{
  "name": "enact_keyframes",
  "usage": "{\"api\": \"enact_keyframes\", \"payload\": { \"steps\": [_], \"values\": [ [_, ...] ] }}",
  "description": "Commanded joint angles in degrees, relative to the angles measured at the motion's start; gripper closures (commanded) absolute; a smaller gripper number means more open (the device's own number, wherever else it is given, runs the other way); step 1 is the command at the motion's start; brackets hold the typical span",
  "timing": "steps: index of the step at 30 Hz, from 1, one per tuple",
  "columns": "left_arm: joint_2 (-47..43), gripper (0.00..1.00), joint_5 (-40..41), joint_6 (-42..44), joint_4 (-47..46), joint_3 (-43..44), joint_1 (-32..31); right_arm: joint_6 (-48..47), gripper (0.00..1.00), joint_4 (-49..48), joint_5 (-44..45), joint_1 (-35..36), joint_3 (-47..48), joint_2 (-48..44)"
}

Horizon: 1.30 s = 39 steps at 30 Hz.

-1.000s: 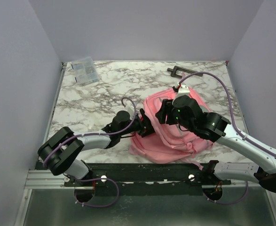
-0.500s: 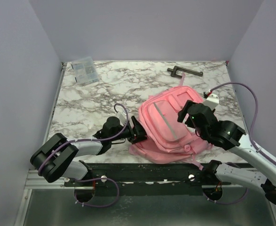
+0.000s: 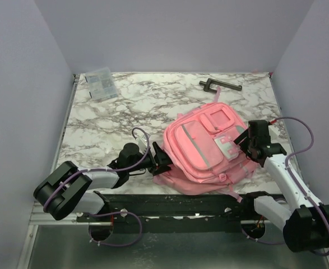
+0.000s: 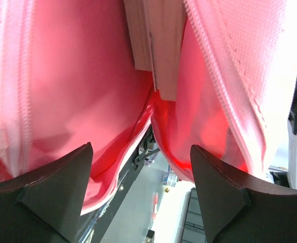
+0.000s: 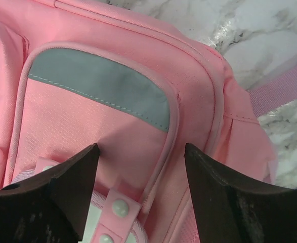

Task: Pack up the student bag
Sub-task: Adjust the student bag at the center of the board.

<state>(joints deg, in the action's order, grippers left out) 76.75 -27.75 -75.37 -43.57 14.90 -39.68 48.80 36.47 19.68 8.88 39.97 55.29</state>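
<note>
Left wrist, student bag (image 4: 72, 76), pale book (image 4: 156, 45) inside

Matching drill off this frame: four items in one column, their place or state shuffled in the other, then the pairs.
Column one
1. student bag
2. clear packet
3. dark handle-shaped tool
4. right gripper

Column two
A. far-left corner of the table
B. open, above a grey-trimmed pocket
C. far edge, right of centre
D. lying flat at the near edge, right of centre

Pairs: 1-D, 2-A, 3-C, 4-B
</note>
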Motion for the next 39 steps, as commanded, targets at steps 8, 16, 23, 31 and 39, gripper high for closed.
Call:
{"api": "enact_keyframes", "payload": {
  "steps": [8, 16, 23, 31, 39],
  "values": [
    [-11.50, 0.17, 3.30, 9.09, 19.47, -1.10, 1.81, -15.71, 0.29, -24.12, -25.07, -3.47, 6.26, 23.22],
    [-15.45, 0.17, 8.93, 12.06, 24.15, -3.96, 2.35, -20.51, 0.28, -26.00, -44.42, -2.16, 21.09, 40.48],
    [-21.54, 0.18, 8.49, 16.69, 25.55, -5.50, 2.40, -20.09, 0.26, -22.30, -32.57, -1.63, 10.26, 26.72],
    [-25.38, 0.19, 1.20, 20.85, 25.63, 0.79, 2.80, -4.35, 0.21, -17.08, -7.29, -1.85, -8.78, 3.84],
    [-18.92, 0.31, -1.37, 22.40, 25.29, 9.09, 2.91, -1.26, 0.21, -32.08, -17.84, -2.17, -23.61, -6.77]
  ]
}}
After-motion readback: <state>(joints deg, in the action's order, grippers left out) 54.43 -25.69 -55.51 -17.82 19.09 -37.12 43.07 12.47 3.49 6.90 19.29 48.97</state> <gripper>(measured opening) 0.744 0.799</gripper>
